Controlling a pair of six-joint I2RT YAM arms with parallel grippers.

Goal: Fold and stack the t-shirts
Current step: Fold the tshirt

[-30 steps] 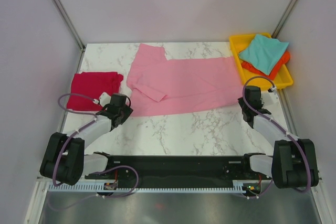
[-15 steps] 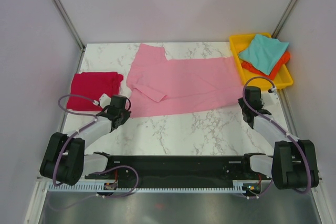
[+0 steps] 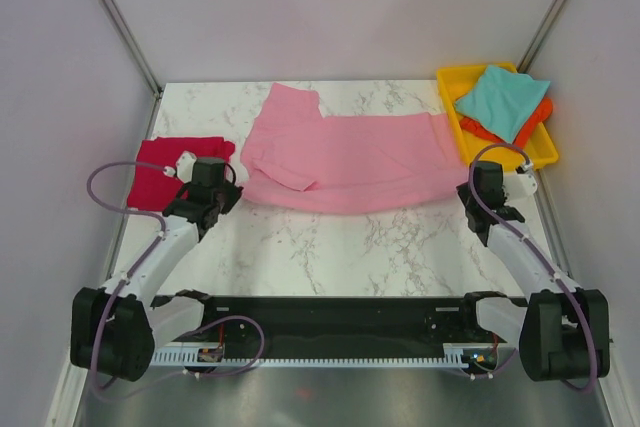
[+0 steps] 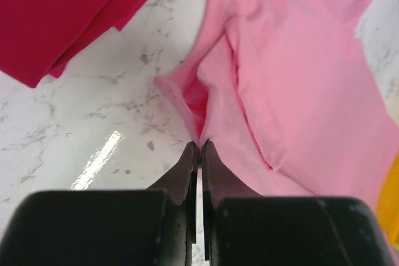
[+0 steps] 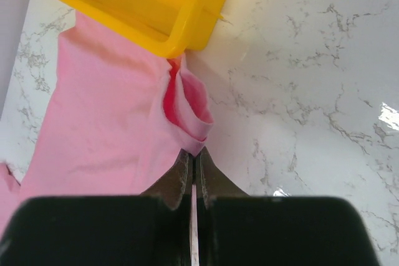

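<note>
Clamping one light pink cloth t-shirt (image 3: pixel 345 162), closed left gripper (image 4: pixel 199 146) and right gripper (image 5: pixel 194 154) sit between one crimson t-shirt (image 3: pixel 160 169) and one yellow plastic tray (image 3: pixel 449 97) holding one teal t-shirt (image 3: pixel 500 97) atop one orange t-shirt (image 3: pixel 541 113).

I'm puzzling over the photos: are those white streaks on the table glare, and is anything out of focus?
Left wrist view: yes, glare on the marble table, left gripper blurred, pink t-shirt sharp. Right wrist view: smaller glints on the marble, right gripper blurred. Top view: even light, sharp.
</note>
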